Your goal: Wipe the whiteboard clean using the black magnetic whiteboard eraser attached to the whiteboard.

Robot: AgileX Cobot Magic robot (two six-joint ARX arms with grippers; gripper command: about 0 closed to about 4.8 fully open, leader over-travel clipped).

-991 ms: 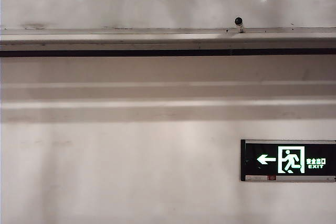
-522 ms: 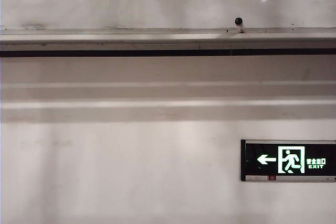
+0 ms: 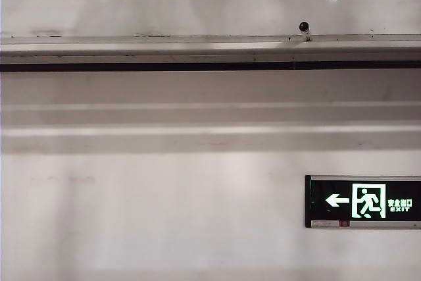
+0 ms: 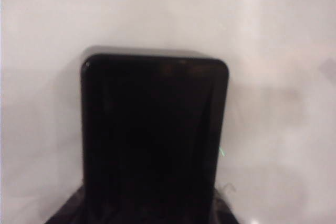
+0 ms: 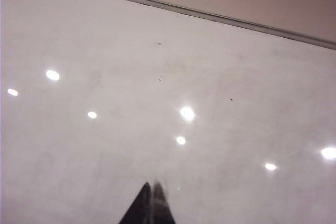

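The black eraser [image 4: 155, 140] fills the left wrist view, its rounded far end lying against the glossy whiteboard [image 4: 278, 51]; the left claw [image 4: 147, 216] shows only as dark shapes flanking the eraser's near end, and it appears clamped on the eraser, though the fingertips themselves are out of sight. The step in hand looks like the wiping stroke; doing it well probably means keeping the felt face flat and evenly pressed on the panel, sweeping in overlapping passes, and not tilting the block so that one edge lifts; the faint grey haze beside the eraser is likely what remains to clear. The right claw [image 5: 151, 205] hangs before the whiteboard [image 5: 168, 103] with its two dark tips together, holding nothing. The panel mirrors round ceiling lights and bears a few tiny specks near its metal-railed edge [image 5: 210, 15]. In the exterior view the pale rail [image 3: 197, 47] runs beneath the board, with a small black knob [image 3: 303, 26] on it; below is matte wall with a green exit sign [image 3: 363, 201]; neither arm shows there.
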